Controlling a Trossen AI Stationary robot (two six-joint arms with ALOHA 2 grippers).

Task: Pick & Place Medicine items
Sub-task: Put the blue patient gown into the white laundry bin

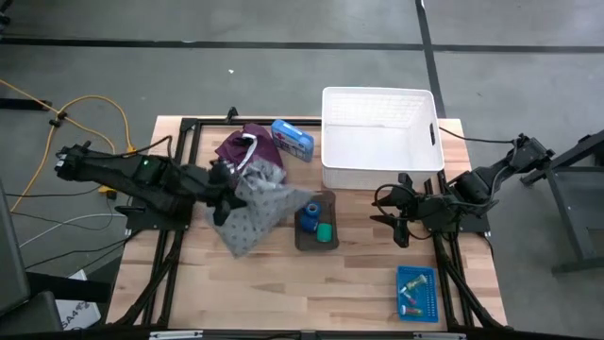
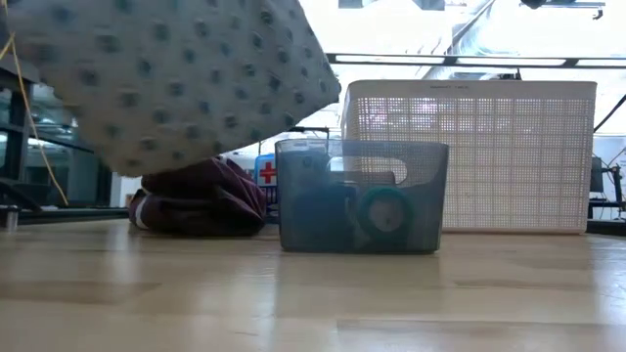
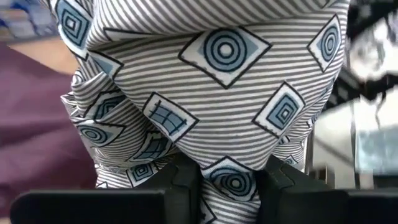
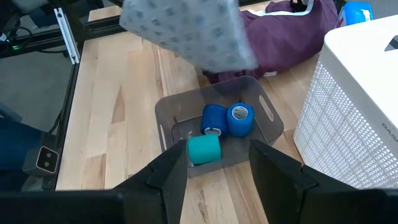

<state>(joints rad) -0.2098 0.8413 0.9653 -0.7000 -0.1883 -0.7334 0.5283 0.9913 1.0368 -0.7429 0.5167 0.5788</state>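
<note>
Two blue rolls [image 4: 214, 118] and a green roll [image 4: 204, 149] lie in a small grey see-through bin [image 1: 304, 238] at the table's middle. Tiny pale and pinkish pieces sit on a blue tray [image 1: 416, 291] near the right near corner. My left gripper [image 1: 223, 192] is shut on the grey patterned cloth [image 1: 255, 212], which partly covers the bin's left side from above. My right gripper [image 1: 391, 213] is open, right of the bin, and points at it; it touches nothing. The maroon garment [image 1: 247, 144] lies heaped behind the cloth. My left gripper pinches a bunched fold of the grey patterned cloth [image 3: 229, 179] between its two fingers, several layers together. The fingers come slanting down from the table's left. In the low view the cloth [image 2: 176, 78] hangs slack, clear of the table top.
A large white perforated basket [image 1: 381, 162] stands behind the bin toward the far right. A blue box [image 1: 293, 138] lies left of the basket, beside the maroon garment. Bare wood shows along the near edge. Black frame rails run down both sides of the table.
</note>
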